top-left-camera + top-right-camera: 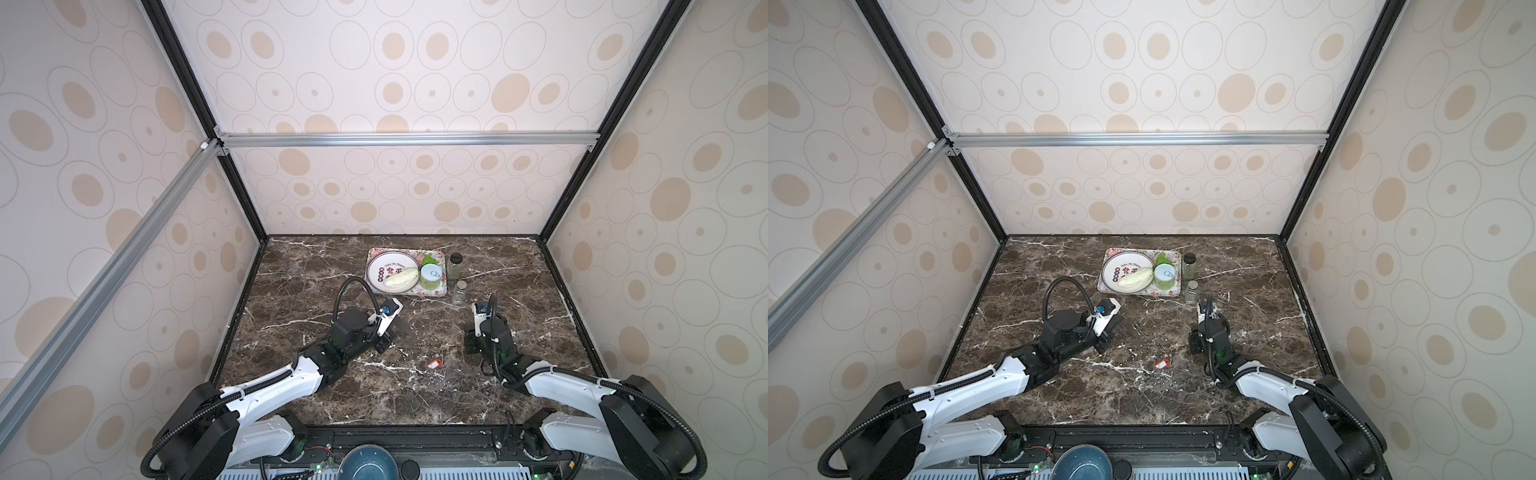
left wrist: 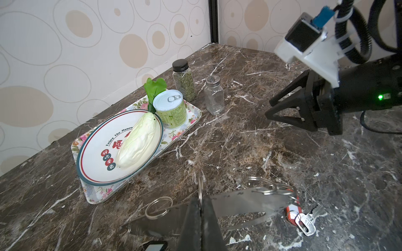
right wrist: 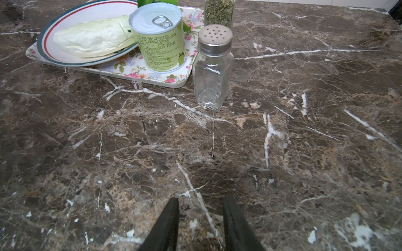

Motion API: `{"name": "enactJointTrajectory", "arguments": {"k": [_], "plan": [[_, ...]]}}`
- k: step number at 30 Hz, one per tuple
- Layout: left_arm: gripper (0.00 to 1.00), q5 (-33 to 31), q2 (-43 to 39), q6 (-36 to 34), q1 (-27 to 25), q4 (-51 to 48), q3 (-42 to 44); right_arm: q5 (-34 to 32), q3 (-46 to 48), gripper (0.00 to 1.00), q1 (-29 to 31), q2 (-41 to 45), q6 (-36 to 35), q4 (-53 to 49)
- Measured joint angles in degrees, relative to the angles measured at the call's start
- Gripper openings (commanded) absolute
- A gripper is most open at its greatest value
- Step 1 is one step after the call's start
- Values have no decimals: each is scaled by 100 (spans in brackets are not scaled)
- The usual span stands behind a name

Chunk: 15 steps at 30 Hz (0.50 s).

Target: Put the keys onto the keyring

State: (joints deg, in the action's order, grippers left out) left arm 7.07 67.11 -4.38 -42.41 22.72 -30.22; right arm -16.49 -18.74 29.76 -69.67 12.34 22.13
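With the left gripper [image 2: 201, 201] pinching the keyring [image 2: 250, 202] by its edge, key pickup appears to be in hand: the right gripper [image 3: 201, 217], spread and empty, must reach the red-tagged key [image 1: 434, 365], at its 8 o'clock in a top view.

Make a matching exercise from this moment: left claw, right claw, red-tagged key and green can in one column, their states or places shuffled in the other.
Column 1
1. left claw
2. right claw
3. red-tagged key
4. green can

Column 2
A. stands on the floral tray
B. open, nothing between its jaws
C. shut on the keyring
D. lies loose on the marble table

Pairs: 1-C, 2-B, 3-D, 4-A
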Motion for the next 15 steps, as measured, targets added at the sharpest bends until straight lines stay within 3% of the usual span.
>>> {"name": "enactJointTrajectory", "arguments": {"k": [15], "plan": [[0,221,258,-160,0,516,236,4,-114,34,0,-70,33,-136]]}}
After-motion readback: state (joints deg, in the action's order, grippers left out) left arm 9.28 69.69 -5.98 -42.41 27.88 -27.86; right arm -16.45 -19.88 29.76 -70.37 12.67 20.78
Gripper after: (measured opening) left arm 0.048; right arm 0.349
